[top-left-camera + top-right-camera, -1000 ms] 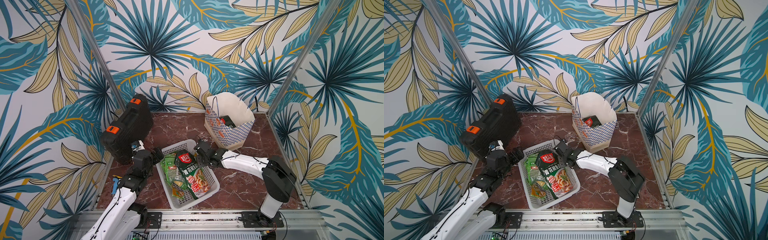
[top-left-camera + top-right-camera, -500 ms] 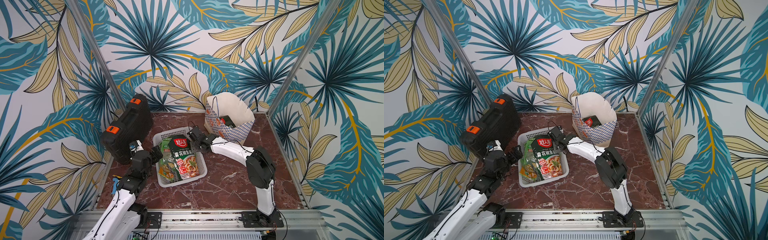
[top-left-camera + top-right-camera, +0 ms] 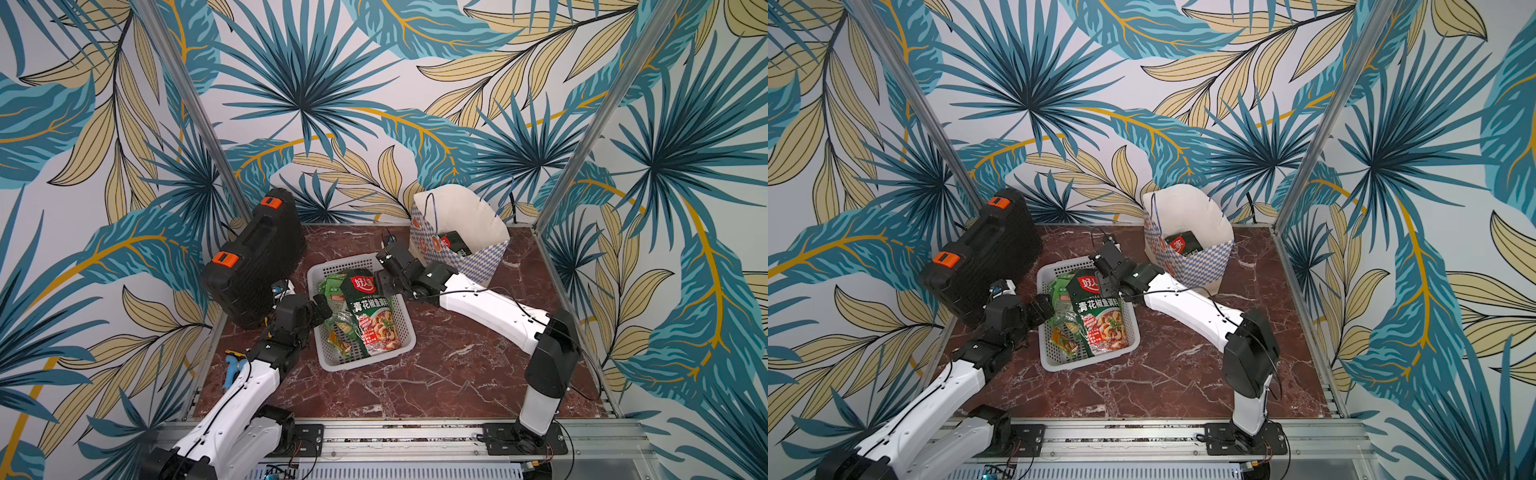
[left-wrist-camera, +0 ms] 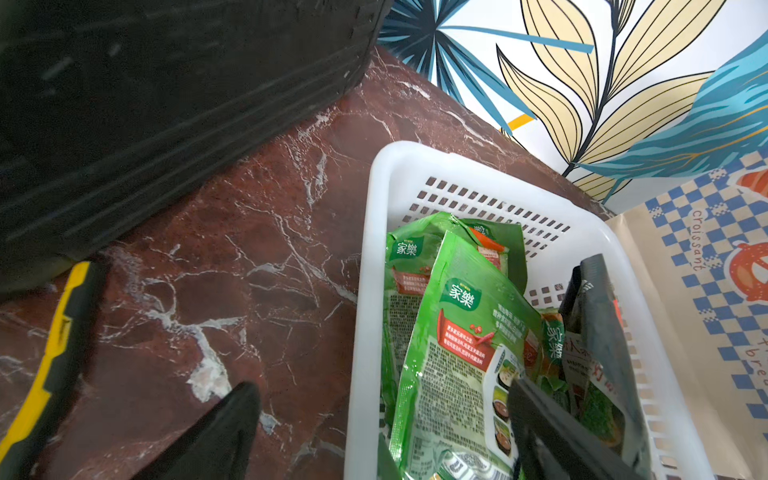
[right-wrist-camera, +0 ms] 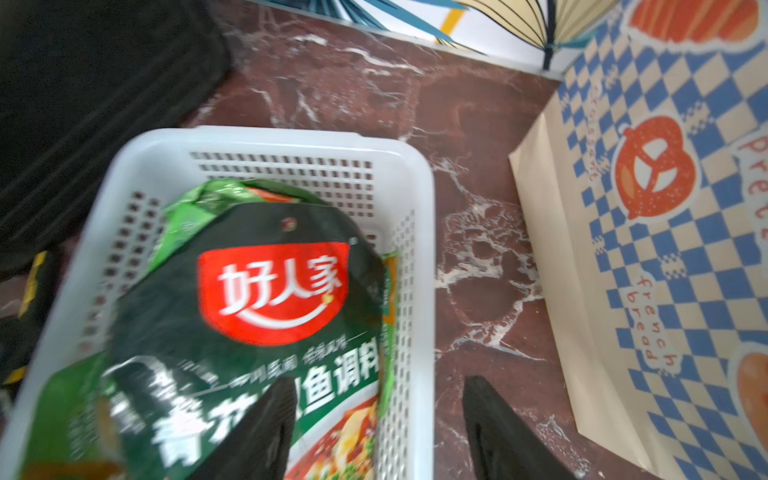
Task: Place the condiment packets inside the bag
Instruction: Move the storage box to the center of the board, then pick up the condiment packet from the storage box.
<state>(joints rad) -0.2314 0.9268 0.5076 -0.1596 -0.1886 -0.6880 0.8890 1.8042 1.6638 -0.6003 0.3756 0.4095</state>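
Black and set wide apart, your right fingers (image 5: 498, 432) straddle the long wall of the white perforated basket (image 5: 291, 139) that faces the bag (image 5: 665, 249). One hangs over the large dark-green pouch (image 5: 266, 291) with its red logo, its partner over bare counter (image 5: 478, 270) outside the wall. They are open and grip nothing; the wrist view is too blurred to tell you whether the inner one brushes the pouch. Your left fingers (image 4: 216, 436) stand even wider open across the opposite wall, one above the counter and one inside the basket over the small green sachets (image 4: 457, 332), and they hold nothing either. In both top views the pouch lies face up on top of those sachets, running lengthwise down the basket, with an orange-yellow sachet (image 3: 1064, 338) showing beside it toward your left arm. The basket sits on the red marbled counter between the black case (image 3: 257, 257) and the blue-and-white checkered bag. The case, with orange latches, stands on edge at your left. The bag stands upright near the basket's far right corner, with a strip of counter between them. Its mouth is open, and one dark packet (image 3: 455, 245) with a red mark already lies inside. A yellow-and-black object (image 4: 58, 340) lies on the counter beside the case.
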